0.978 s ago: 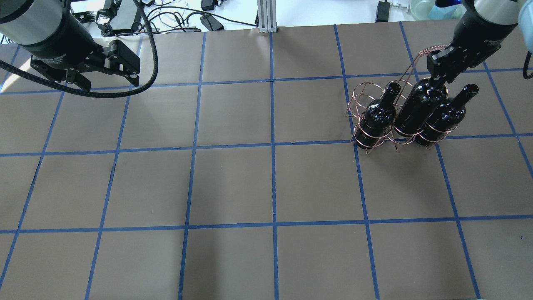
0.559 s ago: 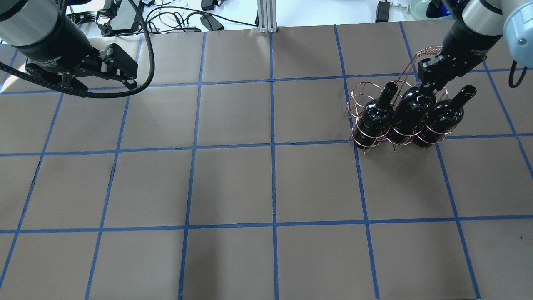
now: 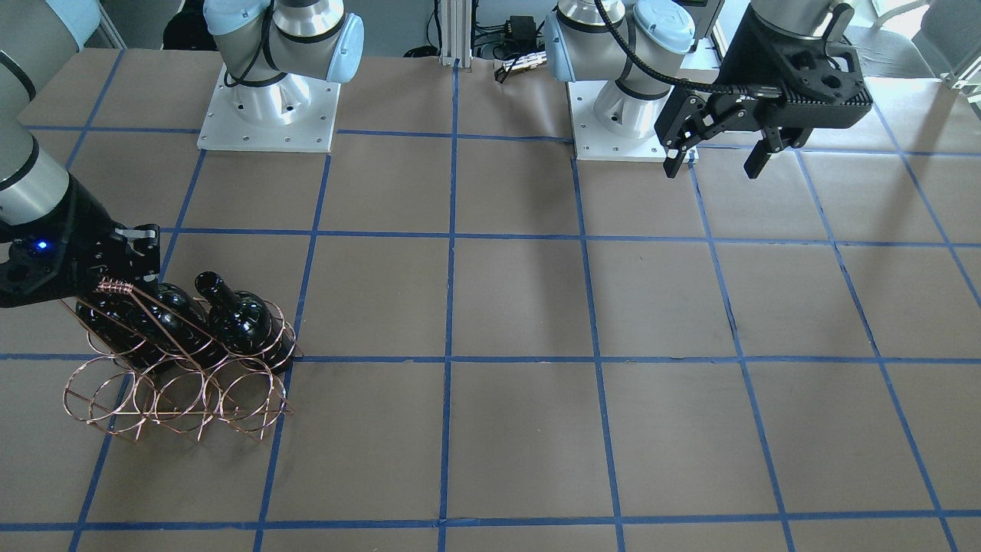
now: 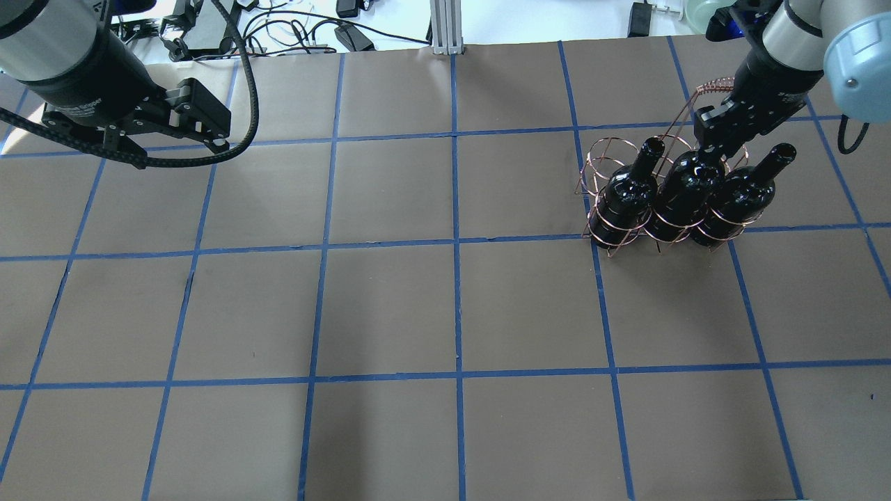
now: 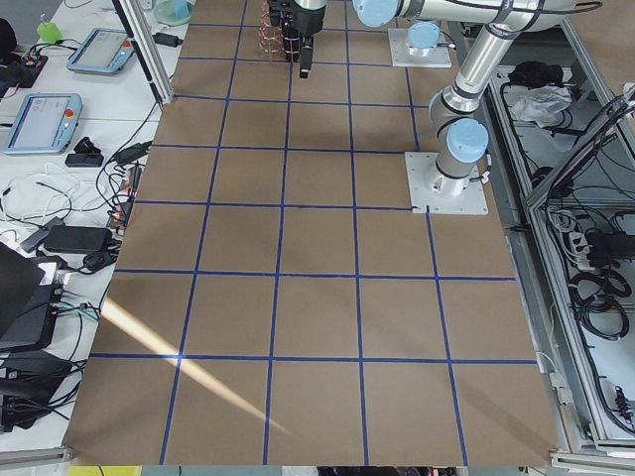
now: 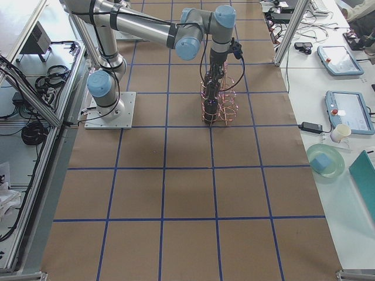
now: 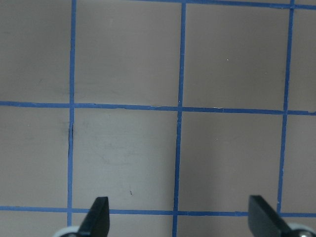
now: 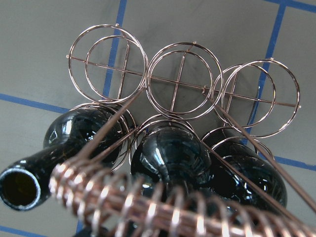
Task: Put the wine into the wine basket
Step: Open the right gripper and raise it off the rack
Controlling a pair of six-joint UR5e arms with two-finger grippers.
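Right tool: sits directly over the neck of the wine. It reads as closed on the neck. The neck is hidden under the tool body and the finger pads show in no view, so this is a judgement.

- Reason for the neck grip, as judged: it keeps the tool above the wire rings and lets the bottle hang upright, so the body can pass down through a ring.
- The coiled handle bar lies just beside the tool, on its far side. In the right wrist view it crosses close in front of the camera.

The wine is straight below the tool and upright. Its body is inside the middle ring of the row nearer the robot in the wine basket.

- Two look-alike bottles stand in the rings to its left and right, close against it.
- Its shoulders sit about level with theirs, so it looks seated or nearly so.
- Cannot tell whether its base rests on the table.

The three far rings hold nothing. The basket stands in the far right part of the table.

Left tool: jaws wide apart, holding nothing. It hangs over bare table at the far left, well apart from the basket, probably parked out of the way.

Next move, as judged: let go and rise straight up, minding the handle bar.
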